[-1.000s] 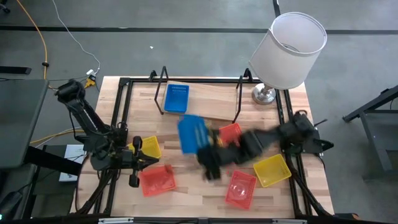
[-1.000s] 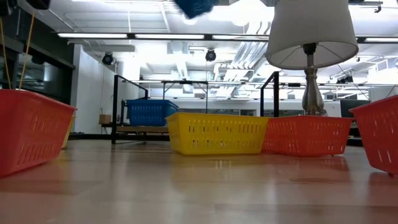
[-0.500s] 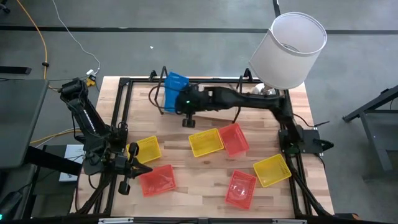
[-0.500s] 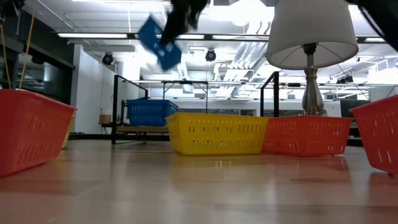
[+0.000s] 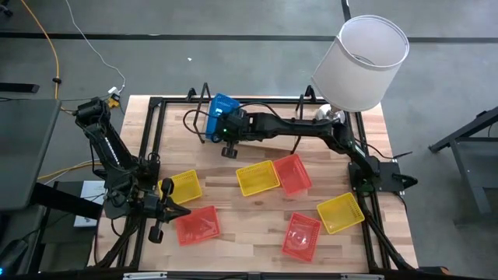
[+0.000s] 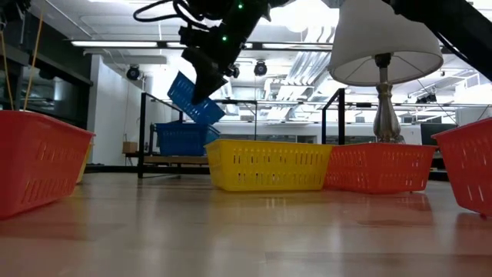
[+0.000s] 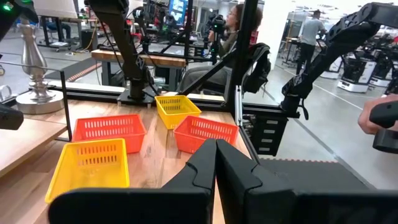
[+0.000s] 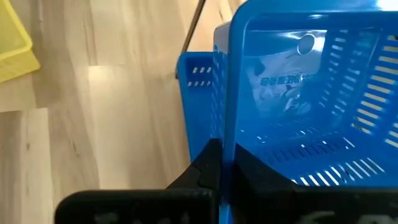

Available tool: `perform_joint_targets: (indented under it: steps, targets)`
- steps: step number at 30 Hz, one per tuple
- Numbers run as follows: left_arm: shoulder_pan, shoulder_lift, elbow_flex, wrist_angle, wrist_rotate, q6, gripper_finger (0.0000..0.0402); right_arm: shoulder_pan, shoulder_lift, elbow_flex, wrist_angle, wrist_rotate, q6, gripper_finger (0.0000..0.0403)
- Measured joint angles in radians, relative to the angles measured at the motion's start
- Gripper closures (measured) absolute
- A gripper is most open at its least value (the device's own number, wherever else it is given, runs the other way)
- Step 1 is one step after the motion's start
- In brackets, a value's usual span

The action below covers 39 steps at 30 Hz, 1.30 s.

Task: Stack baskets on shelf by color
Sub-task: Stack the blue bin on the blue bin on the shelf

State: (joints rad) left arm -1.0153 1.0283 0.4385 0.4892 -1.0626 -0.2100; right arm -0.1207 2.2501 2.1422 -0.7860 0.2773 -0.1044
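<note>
My right gripper [image 5: 220, 120] reaches over the left end of the shelf [image 5: 268, 131] and is shut on a blue basket [image 5: 222, 103]. In the low view this basket [image 6: 192, 98] hangs tilted just above another blue basket [image 6: 184, 139], which stands on the shelf board. The wrist view shows that lower blue basket [image 8: 199, 81] directly beneath. Three yellow baskets [image 5: 257, 177] [image 5: 185, 187] [image 5: 340, 212] and three orange-red baskets [image 5: 292, 173] [image 5: 196, 225] [image 5: 300, 236] rest on the tabletop. My left gripper [image 7: 216, 169] is shut and waits by the table's near left edge. My right gripper pinches the blue basket's side wall [image 8: 227, 140] at the rim, with one finger [image 8: 208, 163] outside and the other inside the basket. The basket is lifted clear and tilted, with one end lower, over the blue basket on the shelf.
A lamp with a white shade [image 5: 359, 62] stands at the table's far right corner beside the shelf's right end. The shelf's black wire end loops [image 5: 204, 109] [image 5: 299, 117] stand upright. Bare wood lies across the middle and right of the shelf board. People and equipment stand beyond the table.
My right gripper has carried the blue basket from above the table's middle toward the far left, to the shelf's left end. It has then come down with the basket, tilted, close over the blue basket on the shelf.
</note>
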Motion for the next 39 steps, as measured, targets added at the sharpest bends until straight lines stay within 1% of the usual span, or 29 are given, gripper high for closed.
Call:
perform_joint_targets:
  steps: [6, 11, 27, 31, 35, 39]
  targets:
    - [0.000, 0.000, 0.000, 0.000, 0.000, -0.015, 0.0402, 0.001, 0.000, 0.000, -0.003, -0.005, 0.026, 0.0403]
    - [0.000, 0.000, 0.000, 0.000, 0.000, -0.015, 0.0402, 0.003, 0.000, 0.001, -0.002, -0.048, 0.026, 0.0403]
    - [0.000, 0.000, 0.000, 0.000, 0.000, -0.015, 0.0402, 0.003, 0.000, 0.001, -0.003, -0.042, 0.082, 0.0403]
    - [0.000, 0.000, 0.000, 0.000, 0.000, -0.015, 0.0401, 0.003, 0.000, 0.001, -0.011, 0.006, 0.082, 0.0402]
    - [0.000, 0.000, 0.000, 0.000, 0.000, -0.015, 0.0401, 0.003, 0.000, 0.001, -0.011, 0.019, 0.080, 0.0386]
    - [0.000, 0.000, 0.000, 0.000, 0.000, -0.015, 0.0402, 0.003, 0.000, 0.001, -0.010, 0.019, 0.079, 0.0356]
